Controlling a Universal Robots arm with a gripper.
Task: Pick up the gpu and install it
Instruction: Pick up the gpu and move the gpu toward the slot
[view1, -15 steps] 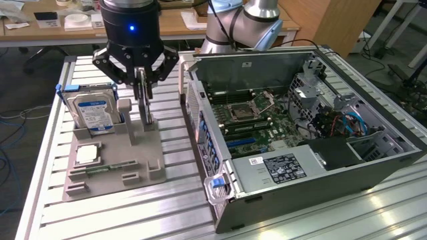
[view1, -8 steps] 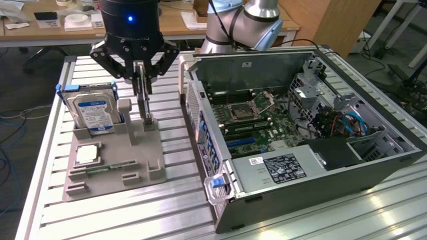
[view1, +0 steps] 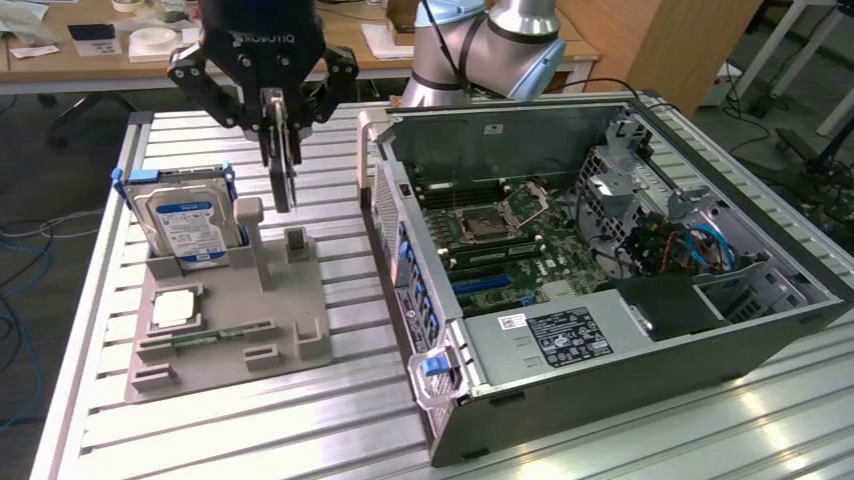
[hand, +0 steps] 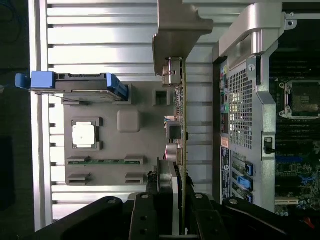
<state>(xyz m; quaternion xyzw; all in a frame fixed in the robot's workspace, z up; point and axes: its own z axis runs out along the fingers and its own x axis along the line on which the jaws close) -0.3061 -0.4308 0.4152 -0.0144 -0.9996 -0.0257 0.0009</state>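
gpu (view1: 282, 175) hangs edge-on, pinched at its top edge by the closed fingers of the gripper (view1: 275, 112), above the grey holder (view1: 227, 335), on the exterior view's left of the computer case (view1: 574, 410); probably light, stiff, fragile, best gripped on its edges.

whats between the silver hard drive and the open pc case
In the exterior view, the thin dark gpu card, held edge-on in the black hand, hangs there above the grey plastic holder.

The table (view1: 267, 430) is ribbed metal, the holder (view1: 254, 310) matt grey plastic, the pincer (view1: 276, 135) matt black.
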